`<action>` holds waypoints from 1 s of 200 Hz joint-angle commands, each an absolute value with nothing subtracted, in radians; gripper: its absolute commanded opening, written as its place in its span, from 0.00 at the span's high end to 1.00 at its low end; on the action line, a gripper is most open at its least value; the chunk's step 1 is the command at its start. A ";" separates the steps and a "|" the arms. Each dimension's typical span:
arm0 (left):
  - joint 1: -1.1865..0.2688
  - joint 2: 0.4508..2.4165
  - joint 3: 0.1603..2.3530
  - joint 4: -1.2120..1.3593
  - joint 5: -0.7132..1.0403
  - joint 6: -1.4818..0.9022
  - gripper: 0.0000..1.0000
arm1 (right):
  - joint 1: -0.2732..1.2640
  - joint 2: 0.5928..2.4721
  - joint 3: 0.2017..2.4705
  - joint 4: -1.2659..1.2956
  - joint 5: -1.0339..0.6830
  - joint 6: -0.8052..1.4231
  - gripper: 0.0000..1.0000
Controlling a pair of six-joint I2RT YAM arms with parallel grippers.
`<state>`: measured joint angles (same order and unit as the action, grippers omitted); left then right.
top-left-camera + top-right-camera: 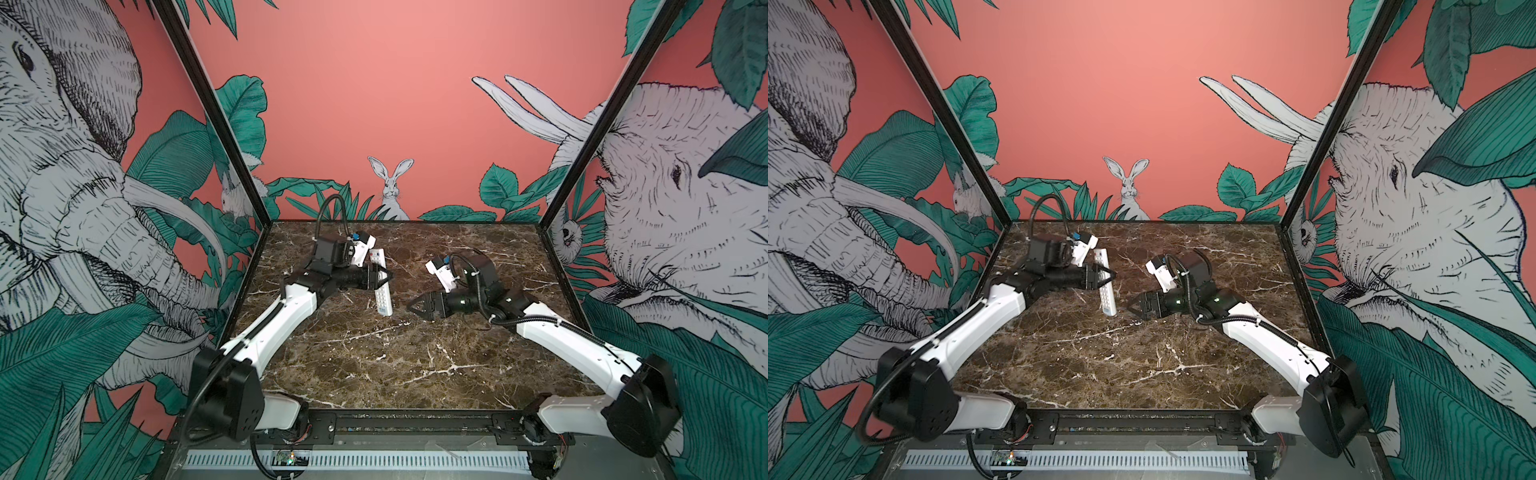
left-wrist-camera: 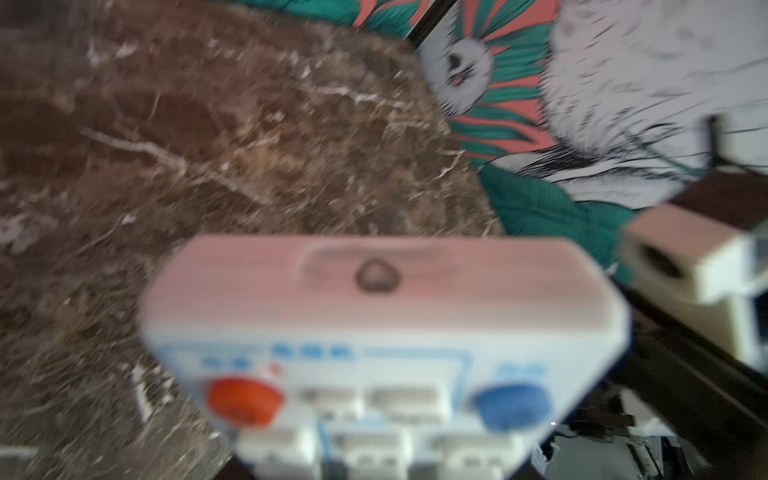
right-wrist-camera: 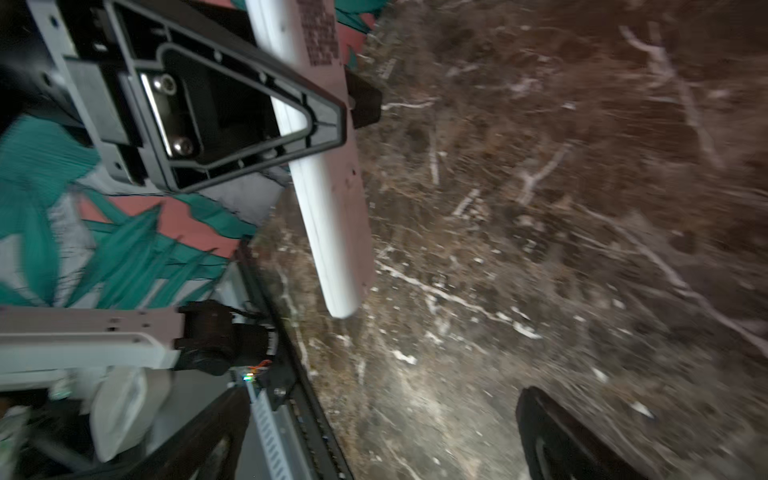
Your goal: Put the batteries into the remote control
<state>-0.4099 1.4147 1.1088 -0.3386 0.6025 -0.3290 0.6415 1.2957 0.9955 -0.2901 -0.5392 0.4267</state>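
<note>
Left gripper (image 1: pixel 381 277) first: its fingers are clamped across the remote control (image 1: pixel 383 302) at about mid-length, gripping it by its long edges. The button face with the red button fills the left wrist view (image 2: pixel 386 332). The plain labelled back (image 3: pixel 332 199) shows in the right wrist view.

In both top views the handset's long axis runs from the near side toward the back wall, crosswise to both grippers. I cannot tell whether its near end touches the marble table (image 1: pixel 374 374).

The right gripper (image 1: pixel 413 308) stands just beside that near end, apart from it. Its fingers (image 3: pixel 557 436) are spread wide with nothing between them, and the tip points at the remote.

So the remote lies straight ahead of the free right fingers (the only arm free to work on it). The batteries are nowhere in view.
</note>
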 commanded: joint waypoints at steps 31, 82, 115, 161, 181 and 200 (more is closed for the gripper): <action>-0.554 1.717 1.296 -0.685 0.287 -0.334 1.00 | 0.641 1.184 0.917 -0.651 -0.004 0.241 0.01; -0.638 2.040 1.624 -0.885 0.110 -0.423 1.00 | 0.624 1.093 0.747 -0.494 0.309 0.190 0.00; -0.638 2.101 1.636 -0.837 0.106 -0.514 1.00 | 0.544 1.122 0.669 -0.336 0.456 0.094 0.00; -0.639 2.184 1.663 -0.813 0.108 -0.582 0.87 | 0.355 1.189 0.583 -0.044 0.311 -0.047 0.00; -0.639 2.187 1.647 -0.773 0.110 -0.595 0.66 | 0.317 1.206 0.524 0.106 0.284 -0.071 0.00; -0.638 2.175 1.624 -0.733 0.109 -0.605 0.56 | 0.305 1.229 0.459 0.284 0.286 -0.113 0.00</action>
